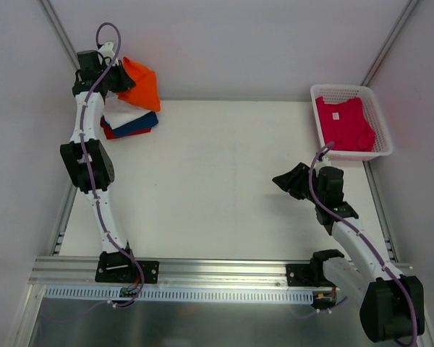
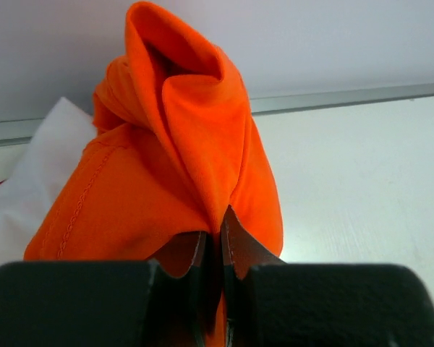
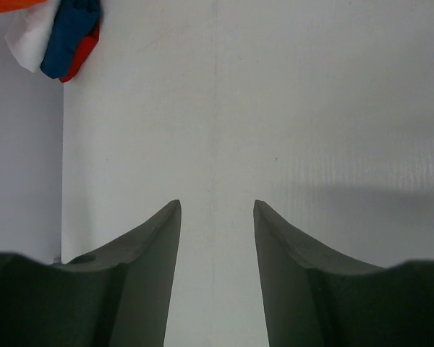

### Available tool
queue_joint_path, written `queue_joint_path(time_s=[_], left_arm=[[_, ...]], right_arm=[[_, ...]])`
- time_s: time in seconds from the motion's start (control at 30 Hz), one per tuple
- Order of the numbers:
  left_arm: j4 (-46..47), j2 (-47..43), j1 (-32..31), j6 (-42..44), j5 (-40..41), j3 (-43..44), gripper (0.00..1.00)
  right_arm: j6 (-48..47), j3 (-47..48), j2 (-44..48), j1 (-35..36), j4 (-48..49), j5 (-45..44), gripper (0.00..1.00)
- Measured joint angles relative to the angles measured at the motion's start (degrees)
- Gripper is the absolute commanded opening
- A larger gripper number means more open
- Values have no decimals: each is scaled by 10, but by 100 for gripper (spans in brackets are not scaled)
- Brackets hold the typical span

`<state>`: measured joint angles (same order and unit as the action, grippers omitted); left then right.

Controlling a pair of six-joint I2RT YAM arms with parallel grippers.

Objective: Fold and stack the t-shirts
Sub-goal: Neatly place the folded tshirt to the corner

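Observation:
My left gripper is shut on the bright orange t-shirt and holds it over the stack of folded white, navy and red shirts at the far left. In the left wrist view the orange shirt is bunched between the closed jaws, with the white shirt under it. My right gripper is open and empty above the table at the right; its jaws stand apart. The magenta-pink shirt with a white neck label lies in the basket.
A white plastic mesh basket stands at the far right corner. The folded stack also shows in the right wrist view. White walls close the table at the back and sides. A metal rail runs along the near edge.

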<state>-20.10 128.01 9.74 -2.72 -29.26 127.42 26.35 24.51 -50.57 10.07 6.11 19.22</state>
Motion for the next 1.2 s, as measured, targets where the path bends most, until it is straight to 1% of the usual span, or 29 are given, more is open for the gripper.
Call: queue_joint_path(time_s=[0.23,0.33,0.5,0.6,0.73,0.77,0.8,0.83,0.93,0.97,1.0,1.03,1.2], left_arm=[[23,0,40,-1,14,-9,0],[42,0,58,-4,18,-35,0],[66,0,89,-16,39,-103,0],[74,0,99,-28,53,-125,0],[84,0,106,-46,60,-134,0],[87,0,106,-50,61,-135,3],[89,0,106,-54,62,-136,12],[91,0,106,-57,62,-138,33],[95,0,106,-65,63,-140,70],[97,0,106,-70,62,-140,88],[98,0,106,-70,62,-140,94],[99,0,106,-77,62,-140,99],[100,0,106,-83,62,-140,99]], right_arm=[[0,0,-21,3,9,14,48],[0,0,-24,3,11,19,48],[0,0,-29,4,12,28,48],[1,0,-30,4,14,28,48],[1,0,-30,4,14,31,48],[2,0,-30,4,14,32,48],[2,0,-30,4,14,32,48],[2,0,-30,4,14,32,48],[2,0,-30,4,14,33,48],[2,0,-30,4,14,33,48],[2,0,-30,4,14,33,48],[2,0,-30,4,14,34,48],[4,0,-30,7,14,34,48]])
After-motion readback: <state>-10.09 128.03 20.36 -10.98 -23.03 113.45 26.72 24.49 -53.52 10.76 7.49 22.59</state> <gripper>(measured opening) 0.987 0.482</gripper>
